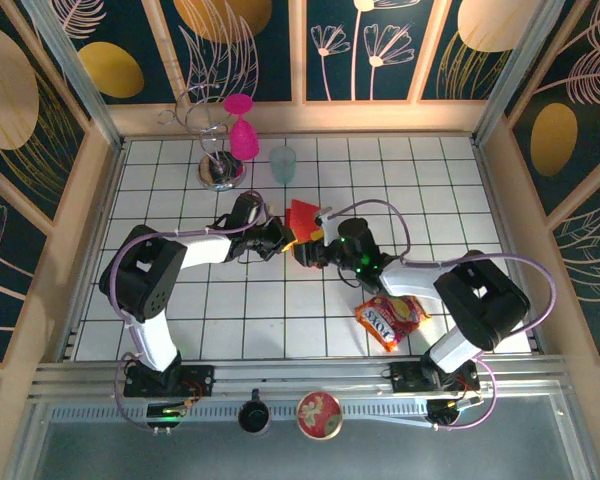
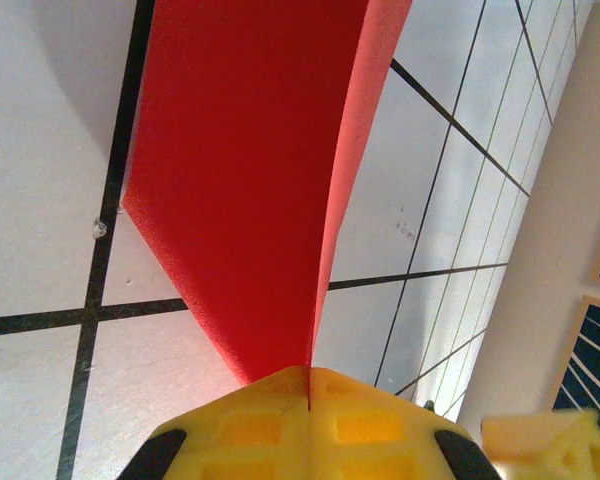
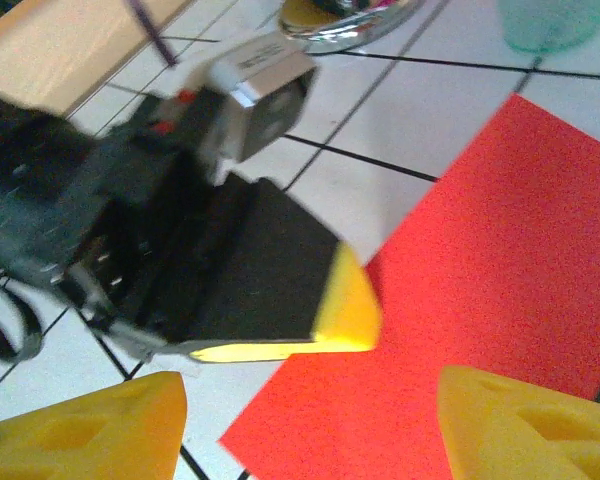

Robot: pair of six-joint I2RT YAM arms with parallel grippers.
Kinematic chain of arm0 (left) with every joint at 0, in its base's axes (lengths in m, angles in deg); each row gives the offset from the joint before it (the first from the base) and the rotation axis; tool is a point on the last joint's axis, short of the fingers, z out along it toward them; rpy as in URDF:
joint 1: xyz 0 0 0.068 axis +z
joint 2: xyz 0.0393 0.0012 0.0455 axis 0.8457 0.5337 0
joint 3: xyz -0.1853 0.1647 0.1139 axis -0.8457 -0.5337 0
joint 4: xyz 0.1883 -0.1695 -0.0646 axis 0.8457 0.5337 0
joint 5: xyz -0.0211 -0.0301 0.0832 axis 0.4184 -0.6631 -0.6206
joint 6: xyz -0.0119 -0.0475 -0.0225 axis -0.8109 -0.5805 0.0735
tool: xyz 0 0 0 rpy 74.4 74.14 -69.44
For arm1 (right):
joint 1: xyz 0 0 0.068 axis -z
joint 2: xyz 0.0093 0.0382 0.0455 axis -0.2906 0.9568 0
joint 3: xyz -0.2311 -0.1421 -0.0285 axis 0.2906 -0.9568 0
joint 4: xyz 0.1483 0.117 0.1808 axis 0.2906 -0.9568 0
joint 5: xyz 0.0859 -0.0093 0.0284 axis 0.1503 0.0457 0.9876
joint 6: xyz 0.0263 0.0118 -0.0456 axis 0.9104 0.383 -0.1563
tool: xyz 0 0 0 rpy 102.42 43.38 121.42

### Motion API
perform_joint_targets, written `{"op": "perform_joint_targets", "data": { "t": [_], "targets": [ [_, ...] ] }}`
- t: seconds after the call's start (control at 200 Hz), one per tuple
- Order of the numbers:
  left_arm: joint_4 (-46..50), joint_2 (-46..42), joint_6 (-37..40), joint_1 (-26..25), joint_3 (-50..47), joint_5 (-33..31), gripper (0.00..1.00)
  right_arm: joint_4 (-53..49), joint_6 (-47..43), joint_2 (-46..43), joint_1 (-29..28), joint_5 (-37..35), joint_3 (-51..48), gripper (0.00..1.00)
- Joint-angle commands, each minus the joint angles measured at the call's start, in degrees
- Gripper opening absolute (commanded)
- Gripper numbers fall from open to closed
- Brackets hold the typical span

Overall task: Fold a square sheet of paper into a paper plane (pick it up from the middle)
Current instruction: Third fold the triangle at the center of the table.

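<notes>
- A white tabletop (image 1: 180,330) ruled into squares by black lines is serving as the work surface; a few small specks are showing on it in the left wrist view.
- Pale wooden framing (image 1: 300,118) is enclosing the table on three sides, and dark blue panels (image 1: 380,50) with gold and cream plant motifs are rising behind it.
- A metal rail (image 1: 300,375) is running along the near edge and is carrying both arm bases.
- The red sheet of paper (image 1: 302,214) is sitting just toward 12 o'clock of the table centre, raised and tilted rather than lying flat.
- The left gripper (image 2: 308,378) is pinching the sheet, its yellow fingertips pressed together on one edge while the paper (image 2: 250,180) is standing up from them in a crease.
- The right gripper (image 3: 310,430) is hovering beside the sheet (image 3: 500,260) with its yellow fingers (image 3: 90,425) spread wide and holding nothing.
- A pink goblet (image 1: 242,125) is hanging on a chrome stand (image 1: 220,172) at 11 o'clock.
- A pale green cup (image 1: 283,163) is standing just beside the stand, at 12 o'clock of the paper.
- A red-and-yellow snack packet (image 1: 390,320) is lying at 4 o'clock, near the right arm.
</notes>
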Motion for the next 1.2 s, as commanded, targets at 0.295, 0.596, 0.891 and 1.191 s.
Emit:
{"op": "perform_joint_targets", "data": {
  "t": [0.295, 0.596, 0.891, 1.191],
  "targets": [
    [-0.04, -0.46, -0.92, 0.37, -0.32, 0.87, 0.02, 8.80, -21.33, 4.95, -5.87, -10.11, -4.58, 0.67],
    [0.38, -0.39, -0.72, 0.42, 0.30, 1.33, 0.02, 16.85, -29.08, 10.20, -7.98, -21.00, -5.89, 0.59],
    [1.30, -0.27, -0.46, 0.36, 0.66, 1.11, 0.02, 19.92, -30.30, 8.57, -8.60, -21.72, -6.67, 0.42],
    [1.92, -0.73, -0.29, 0.41, 0.88, 0.83, 0.02, 19.34, -29.71, 8.84, -8.69, -18.78, -5.76, 0.31]
  ]
}}
